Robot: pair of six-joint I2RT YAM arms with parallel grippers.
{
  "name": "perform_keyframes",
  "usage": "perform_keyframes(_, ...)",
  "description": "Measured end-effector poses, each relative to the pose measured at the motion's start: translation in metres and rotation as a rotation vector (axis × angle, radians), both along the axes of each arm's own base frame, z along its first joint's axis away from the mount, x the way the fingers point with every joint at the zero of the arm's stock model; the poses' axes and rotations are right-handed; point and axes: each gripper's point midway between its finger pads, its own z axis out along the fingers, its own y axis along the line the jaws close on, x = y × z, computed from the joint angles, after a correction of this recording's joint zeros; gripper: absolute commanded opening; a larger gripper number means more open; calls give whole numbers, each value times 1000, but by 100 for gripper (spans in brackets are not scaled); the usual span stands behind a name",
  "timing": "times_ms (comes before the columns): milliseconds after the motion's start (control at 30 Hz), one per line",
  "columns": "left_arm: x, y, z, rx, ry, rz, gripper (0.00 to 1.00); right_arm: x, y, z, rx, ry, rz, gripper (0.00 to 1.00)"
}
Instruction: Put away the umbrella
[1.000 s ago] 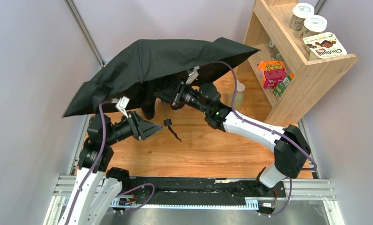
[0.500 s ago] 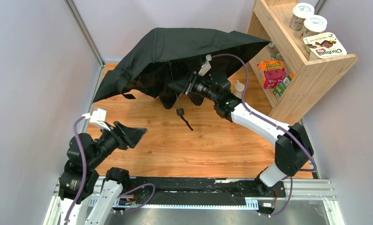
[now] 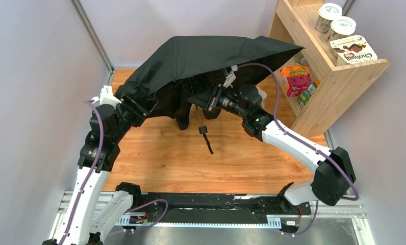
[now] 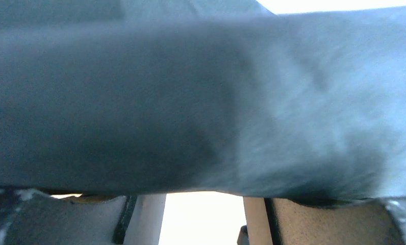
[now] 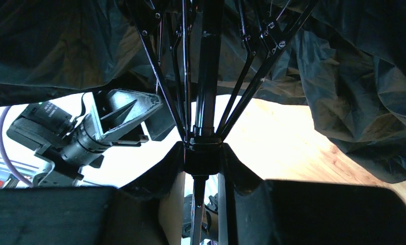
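Observation:
The umbrella (image 3: 211,53) is spread open above the back of the wooden table, its black canopy tilted down to the left. Its knob handle (image 3: 203,129) and loop strap hang below. My right gripper (image 3: 205,99) reaches under the canopy and is shut on the black runner (image 5: 203,153) round the shaft, where the ribs meet. My left gripper (image 3: 140,104) is at the canopy's lower left edge. In the left wrist view black fabric (image 4: 201,102) fills most of the picture and lies across my left gripper's (image 4: 203,201) tips. Its fingers (image 4: 145,219) stand apart, open, with a bright gap between them.
A wooden shelf (image 3: 318,97) stands at the back right, holding an orange box (image 3: 296,79), two cans (image 3: 329,15) and a chocolate pack (image 3: 355,49). A small pale bottle (image 3: 262,95) stands by the shelf. Grey walls close in on the left and right.
My left arm swung up from the near left to the canopy's left edge, and its jaws have narrowed a little. The umbrella shifted slightly right in my right gripper.

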Motion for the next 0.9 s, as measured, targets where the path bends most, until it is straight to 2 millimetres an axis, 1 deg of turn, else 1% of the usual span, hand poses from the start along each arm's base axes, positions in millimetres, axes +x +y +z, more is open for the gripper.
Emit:
perform_keyframes(133,5,1,6,-33,-55,17,59,-6,0,6,9,-11,9,0)
perform_keyframes(233,6,-1,17,-41,-108,10,62,-11,3,0,0,-3,22,0)
perform_keyframes(267,7,-2,22,-42,-133,1,59,-14,5,-2,-4,1,28,0)
perform_keyframes(333,7,-4,29,-41,-165,-13,28,-17,7,-5,-9,4,37,0)
perform_keyframes(367,7,-5,31,-32,-177,-23,22,-19,8,-5,-9,4,41,0)
perform_keyframes(400,7,-7,33,-32,-184,-32,13,-20,10,-5,-10,3,43,0)
perform_keyframes(467,8,-12,35,-29,-196,-62,4,-23,12,-6,-13,2,43,0)
perform_keyframes(533,8,-20,36,-34,-202,-112,3,-23,17,-10,-22,4,34,0)
perform_keyframes(600,11,-37,37,-55,-195,-199,3,-20,23,-17,-35,8,27,0)
perform_keyframes(667,15,-62,34,-77,-179,-303,4,-14,31,-24,-56,13,22,0)
perform_keyframes(733,10,-92,29,-89,-159,-432,4,-9,40,-35,-84,19,35,0)
perform_keyframes(767,8,-104,21,-89,-132,-478,5,-9,43,-40,-96,15,49,0)
perform_keyframes(800,4,-111,14,-88,-107,-511,8,-11,45,-44,-106,13,62,0)
perform_keyframes(833,2,-113,8,-85,-92,-526,10,-15,46,-47,-119,7,80,0)
perform_keyframes(867,-2,-112,6,-83,-90,-530,17,-18,47,-49,-129,2,95,0)
perform_keyframes(900,-6,-110,6,-76,-95,-531,20,-22,48,-48,-134,-9,117,0)
